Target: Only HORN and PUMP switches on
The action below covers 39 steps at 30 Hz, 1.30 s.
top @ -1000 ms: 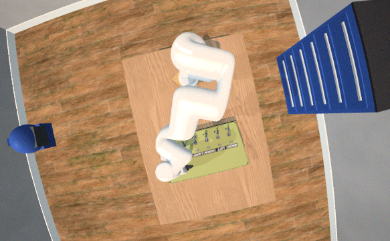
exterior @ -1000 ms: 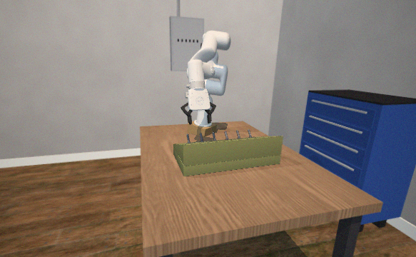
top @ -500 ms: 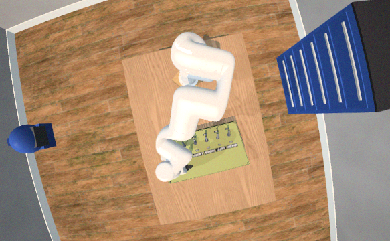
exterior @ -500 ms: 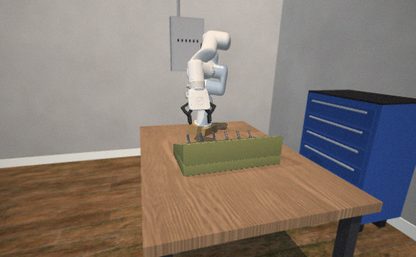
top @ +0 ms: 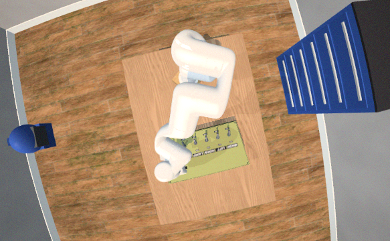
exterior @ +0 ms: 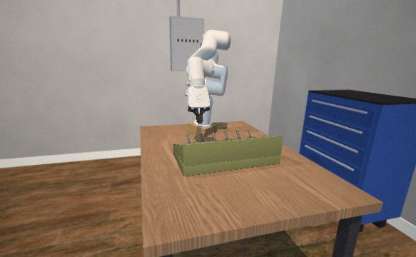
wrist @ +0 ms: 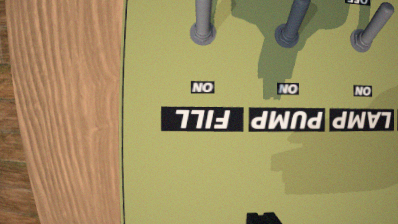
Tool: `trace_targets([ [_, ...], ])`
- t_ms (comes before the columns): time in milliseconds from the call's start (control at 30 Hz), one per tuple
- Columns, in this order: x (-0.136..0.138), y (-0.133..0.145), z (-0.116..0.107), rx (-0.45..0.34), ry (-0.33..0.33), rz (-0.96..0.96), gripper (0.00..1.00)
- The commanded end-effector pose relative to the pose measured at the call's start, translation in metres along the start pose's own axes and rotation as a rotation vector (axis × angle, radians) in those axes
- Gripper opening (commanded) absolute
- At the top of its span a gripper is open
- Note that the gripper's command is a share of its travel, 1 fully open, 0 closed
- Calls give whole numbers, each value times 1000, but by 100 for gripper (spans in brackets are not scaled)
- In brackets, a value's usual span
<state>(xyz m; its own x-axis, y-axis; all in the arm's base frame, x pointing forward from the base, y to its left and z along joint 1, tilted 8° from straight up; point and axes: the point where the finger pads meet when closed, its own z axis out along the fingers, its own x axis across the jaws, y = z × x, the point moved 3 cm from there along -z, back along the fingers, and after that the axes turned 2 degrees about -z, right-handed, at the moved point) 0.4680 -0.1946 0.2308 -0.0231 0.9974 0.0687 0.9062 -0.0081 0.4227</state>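
Hanging above the olive console [exterior: 229, 155] on the wooden bench [exterior: 250, 210], the gripper [exterior: 200, 121] has its jaws pinched fully together with nothing between them. It hovers over the console's end nearest the FILL label [wrist: 202, 119]. From the wrist view, the FILL switch [wrist: 203, 22] sits at the console's edge, the PUMP switch [wrist: 293, 25] stands next along the row above its PUMP label [wrist: 286, 120], and the LAMP switch [wrist: 372, 29] leans beyond that. The HORN switch cannot be made out. A blue drawer cabinet [exterior: 361, 150] stands beside the bench.

Blue drawer cabinet [exterior: 340, 135], wall panel [exterior: 183, 43]
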Motion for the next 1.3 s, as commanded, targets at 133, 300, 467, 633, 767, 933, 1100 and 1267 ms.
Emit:
trace_targets([
  [133, 0, 2, -39, -4, -2, -1, 0],
  [300, 0, 2, -49, -4, -2, -1, 0],
  [467, 0, 1, -59, -4, -2, -1, 0],
  [633, 0, 1, -60, -4, -2, -1, 0],
  [767, 0, -2, -61, -4, -2, -1, 0],
  [933, 13, -57, -70, -3, -2, -1, 0],
  [1100, 25, -103, -71, -3, -2, -2, 0],
  [1267, 31, -126, -69, -3, -2, -1, 0],
])
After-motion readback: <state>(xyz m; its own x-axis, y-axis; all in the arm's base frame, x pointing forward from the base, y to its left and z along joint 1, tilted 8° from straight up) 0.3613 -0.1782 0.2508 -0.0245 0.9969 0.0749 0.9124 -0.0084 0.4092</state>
